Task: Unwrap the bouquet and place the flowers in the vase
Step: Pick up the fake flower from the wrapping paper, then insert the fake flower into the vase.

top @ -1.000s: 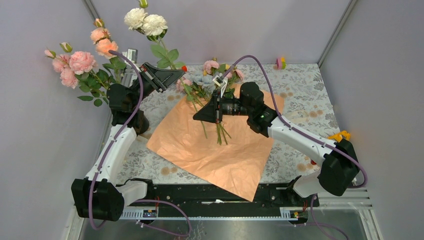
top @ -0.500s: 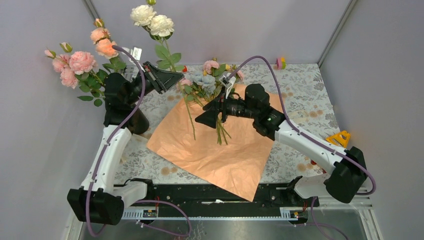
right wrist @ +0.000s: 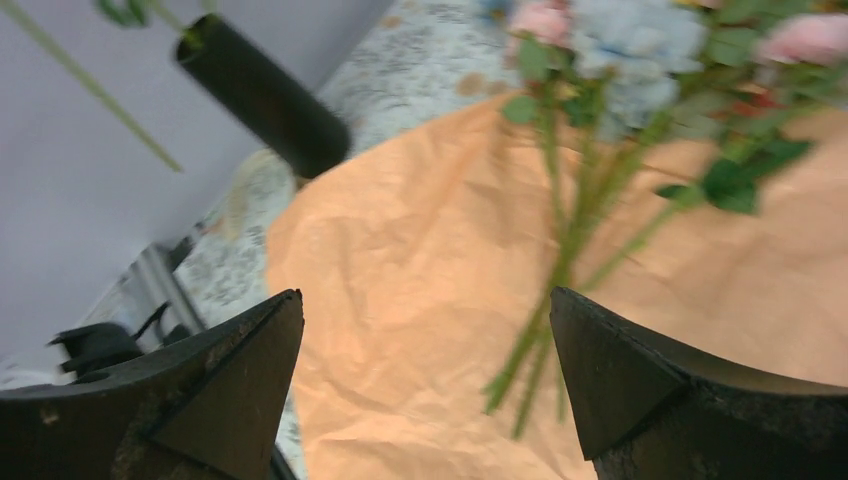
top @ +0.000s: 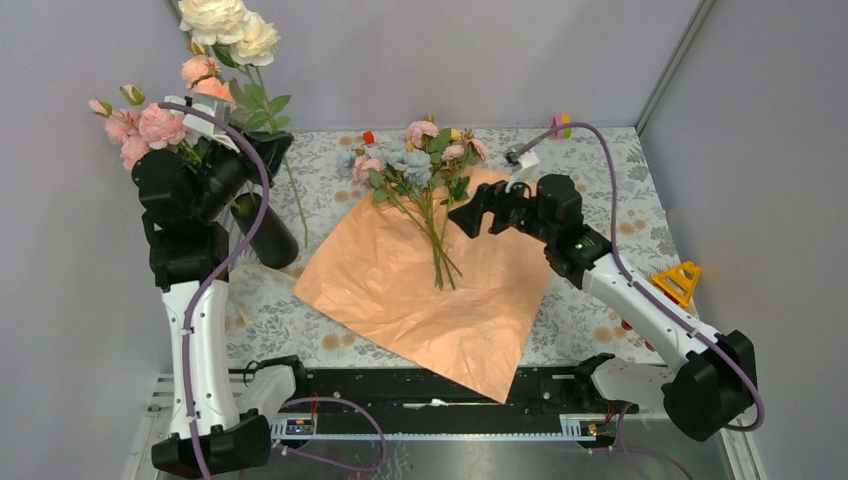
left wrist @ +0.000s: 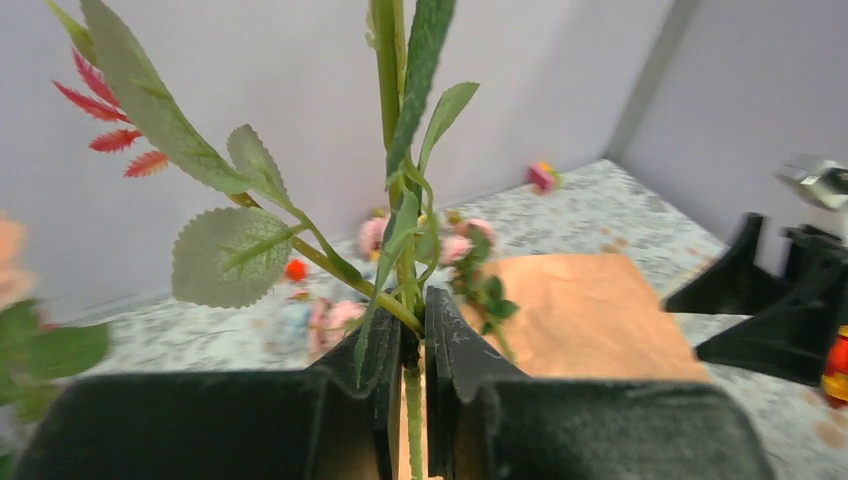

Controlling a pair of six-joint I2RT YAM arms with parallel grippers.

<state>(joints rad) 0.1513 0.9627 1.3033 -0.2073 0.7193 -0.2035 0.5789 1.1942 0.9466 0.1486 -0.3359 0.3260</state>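
Here, left gripper pinches a rose stem beside the vase at table's left edge; right gripper stands spread.

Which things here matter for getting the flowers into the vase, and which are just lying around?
Job: matte black cylinder vase; cream-headed rose stem in left gripper; loose flower bunch; unfolded orange wrapping paper.
Lying about: yellow triangle block; pink-yellow toy; small red toy.
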